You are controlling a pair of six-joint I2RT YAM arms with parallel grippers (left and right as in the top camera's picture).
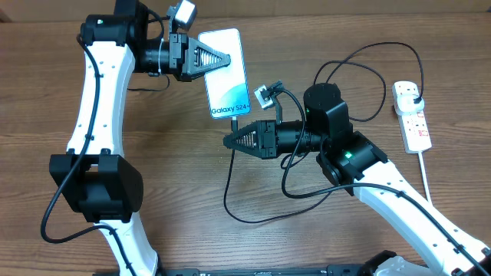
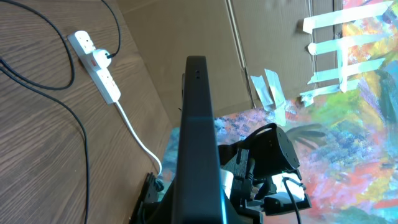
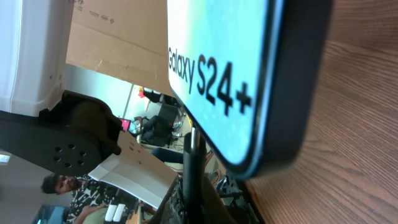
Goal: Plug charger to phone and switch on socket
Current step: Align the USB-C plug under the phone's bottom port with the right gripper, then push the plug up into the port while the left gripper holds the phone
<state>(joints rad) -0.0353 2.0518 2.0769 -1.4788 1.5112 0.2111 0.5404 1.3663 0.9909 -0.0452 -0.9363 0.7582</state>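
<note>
While left tool point(image 1: 229, 60) clamps phone point(image 1: 229, 86) and right tool point(image 1: 228, 142) charger point(image 1: 227, 184), right wrist and overhead show tip point(image 3: 193, 152) — at phone's edge.

My phone point(image 1: 230, 88) is slim with dark edges. Its screen is lit bright blue and says Galaxy S24+ near the lower end. My left pincer point(image 1: 230, 60) is closed on its side. It is held up off the bench point(image 1: 184, 153).

The charger point(image 1: 225, 192) is a long thin black cable. My right pincer point(image 1: 229, 142) pinches its small tip point(image 3: 193, 155), which touches the phone's lower end. The cable loops over the bench to a white plug point(image 1: 415, 96). The plug sits in the socket point(image 1: 413, 126), a long white strip with red marks, far right.
</note>
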